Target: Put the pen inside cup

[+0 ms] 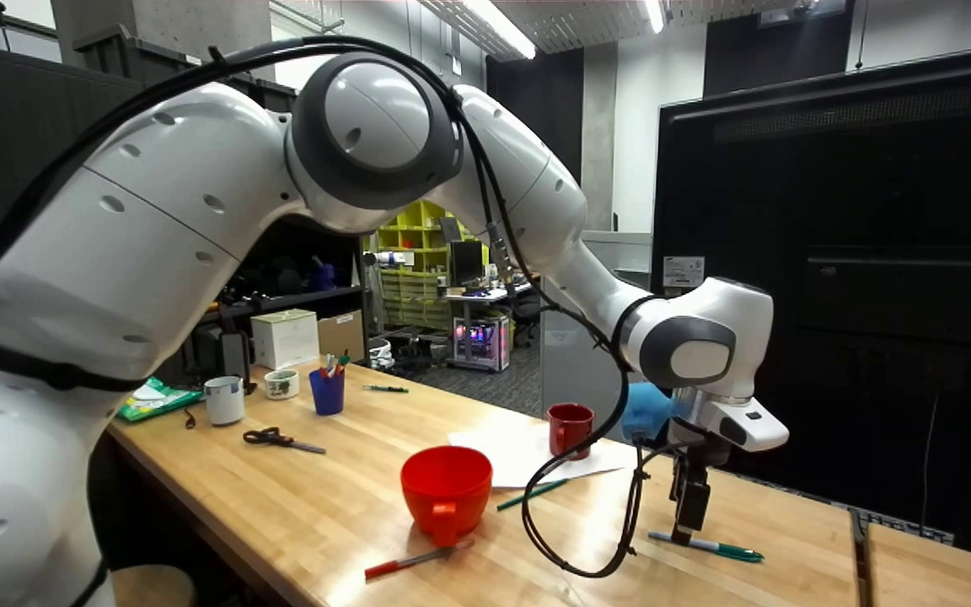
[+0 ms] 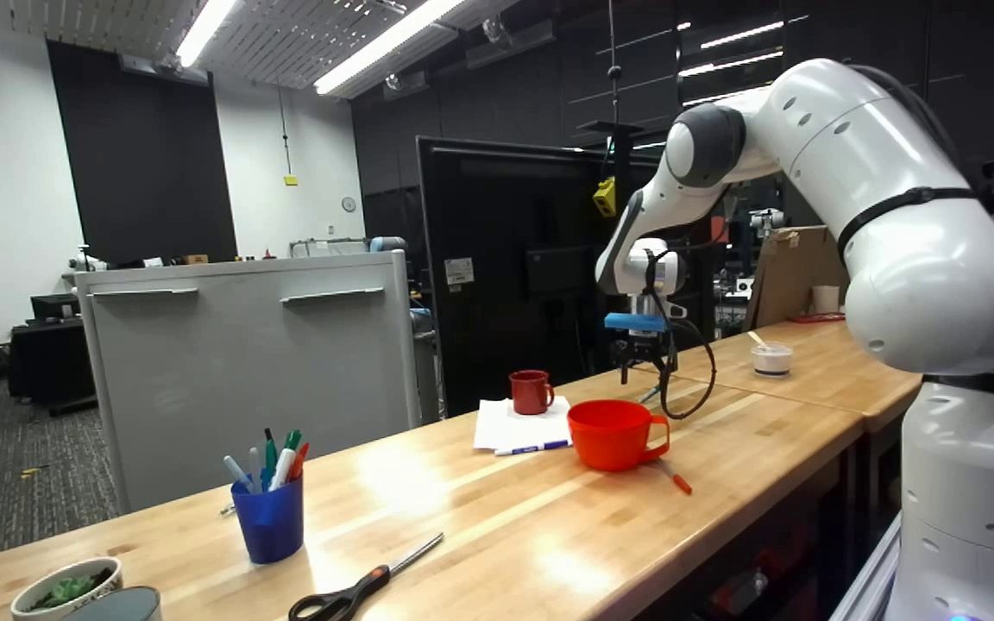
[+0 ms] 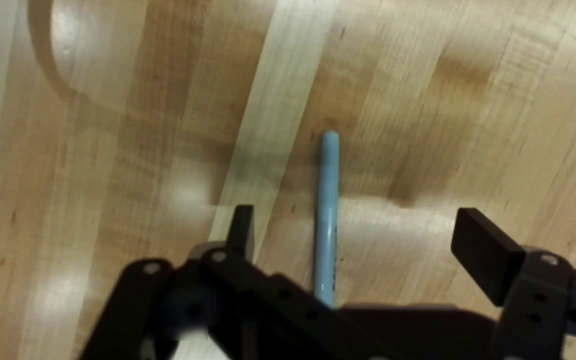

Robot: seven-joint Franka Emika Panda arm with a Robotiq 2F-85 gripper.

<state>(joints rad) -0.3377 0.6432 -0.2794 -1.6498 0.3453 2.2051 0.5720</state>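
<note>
Lying flat on the surface [image 1: 334,506], the pen [image 3: 327,215] is framed between the widely parted jaws of the end effector [image 3: 355,232] but is not gripped: in the wrist view, bare wood is seen on either side of its blue-grey body, and it is placed somewhat nearer to one jaw than to the other. Its green end is hidden there, yet is shown in an exterior view. Whether it is lightly touched by a fingertip cannot be told.

The reach can thus be judged nearly or wholly done, and nothing further is accomplished. The grasp, the lift, the carry and the release are all left.

Well apart from the pen, the blue cup [image 2: 271,522] is stood upright, already occupied by several markers [image 2: 283,466]; a gap among these will probably have to be found, and the pen tilted toward vertical first. Along the likely way, a red bowl [image 1: 447,485] and a red mug [image 1: 566,432], the latter set on white paper [image 1: 506,447], should be cleared. Another green stick [image 1: 511,503], perhaps a pen too, is seen near the paper and is presumably not meant.
</note>
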